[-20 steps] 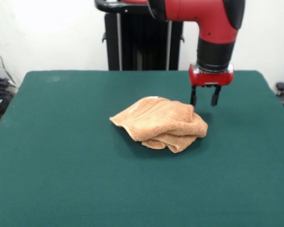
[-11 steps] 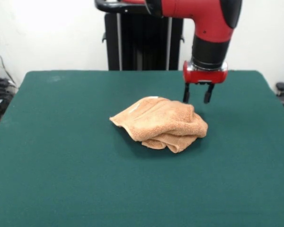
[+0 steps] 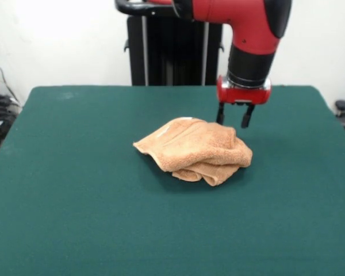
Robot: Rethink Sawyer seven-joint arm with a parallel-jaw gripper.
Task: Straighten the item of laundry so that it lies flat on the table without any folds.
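1. Above the far right edge of the towel, the pincer (image 3: 233, 122) hangs on the red and black arm (image 3: 252, 34), pointing straight down. Its two black fingers (image 3: 220, 114) stand apart with a clear gap between them; nothing is held.
2. Fingertips sit just above and behind the towel's highest fold. From this view I cannot tell whether they touch the cloth; they appear to be just clear of it.
3. Directly below and in front of the pincer: the orange-tan terry towel (image 3: 195, 150), bunched into a crumpled heap, not flat. Several layers are stacked, with a thick rolled fold along its right and near side and a tucked flap under the near edge.
4. The towel's left part runs out to a thinner pointed corner, away from the pincer. Faint woven stripes show on the top face towards that side. A small pale spot shows at the far top edge, left of the pincer; too small to identify.
5. The towel lies on the dark green tabletop (image 3: 75, 190), roughly at its middle, well apart from every edge.
6. Behind the pincer, beyond the tabletop's far edge: a black pedestal (image 3: 172, 54) against a white wall (image 3: 57, 40).
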